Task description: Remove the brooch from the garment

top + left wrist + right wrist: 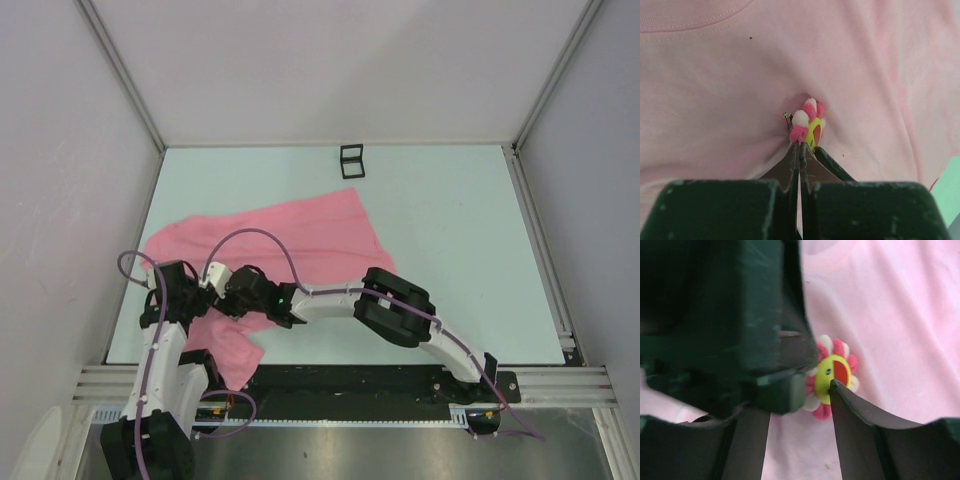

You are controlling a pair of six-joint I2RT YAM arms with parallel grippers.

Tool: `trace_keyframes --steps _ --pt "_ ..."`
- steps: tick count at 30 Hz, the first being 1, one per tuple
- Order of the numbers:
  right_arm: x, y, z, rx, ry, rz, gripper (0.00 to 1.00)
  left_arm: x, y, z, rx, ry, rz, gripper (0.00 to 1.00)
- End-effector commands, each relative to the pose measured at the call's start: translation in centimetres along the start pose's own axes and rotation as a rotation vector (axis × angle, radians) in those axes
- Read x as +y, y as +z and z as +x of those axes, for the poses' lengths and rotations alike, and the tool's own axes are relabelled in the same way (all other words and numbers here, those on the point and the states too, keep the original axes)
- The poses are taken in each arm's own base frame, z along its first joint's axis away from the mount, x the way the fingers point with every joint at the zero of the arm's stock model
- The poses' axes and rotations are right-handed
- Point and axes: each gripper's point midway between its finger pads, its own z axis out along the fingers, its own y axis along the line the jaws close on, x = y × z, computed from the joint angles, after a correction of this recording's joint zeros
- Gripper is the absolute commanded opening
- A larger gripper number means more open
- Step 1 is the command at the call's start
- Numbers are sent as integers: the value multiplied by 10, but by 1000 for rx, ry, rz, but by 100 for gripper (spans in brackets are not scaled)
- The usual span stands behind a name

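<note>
- One pink cloth (320, 220) lies across the left half of the table (450, 250) in the overhead view, its rumpled end at lower left.
- In the left wrist view, the left gripper (800, 146) rises from bottom centre, fingers pressed together, tips against the lower petals of the brooch (807, 122); we cannot tell whether they nip a petal or the cloth under it.
- The brooch sits mid-frame, pinned to the cloth, which puckers round it.
- In the right wrist view, the right gripper (792, 397) is spread: one finger (855, 425) touches the brooch's yellow-red face from the lower right; the other lies at lower left, partly behind the left gripper's dark block.
- We judge the step to be taking hold of the brooch, the pull-off not yet begun.
- Next, we think the right fingers must close on the flower's edges while the left steadies the cloth, then draw straight away; a skewed pull could drag or tear the thin fabric.
</note>
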Motion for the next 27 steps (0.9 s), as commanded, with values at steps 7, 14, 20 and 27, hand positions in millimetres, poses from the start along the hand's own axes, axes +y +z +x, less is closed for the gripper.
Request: trace_keyframes --steps 7,14,20,27 --pt "-22 11 -14 -63 -7 165 38 -18 -16 -10 -16 12 61 0" --pt "-27 13 -14 -40 44 195 6 -21 -20 -7 0 8 78 0" --pt "-26 5 -16 -30 156 121 0 -29 -33 -19 -57 11 110 41" --pt "-28 -1 -10 -8 341 -2 0 -26 -38 -27 -103 32 93 42"
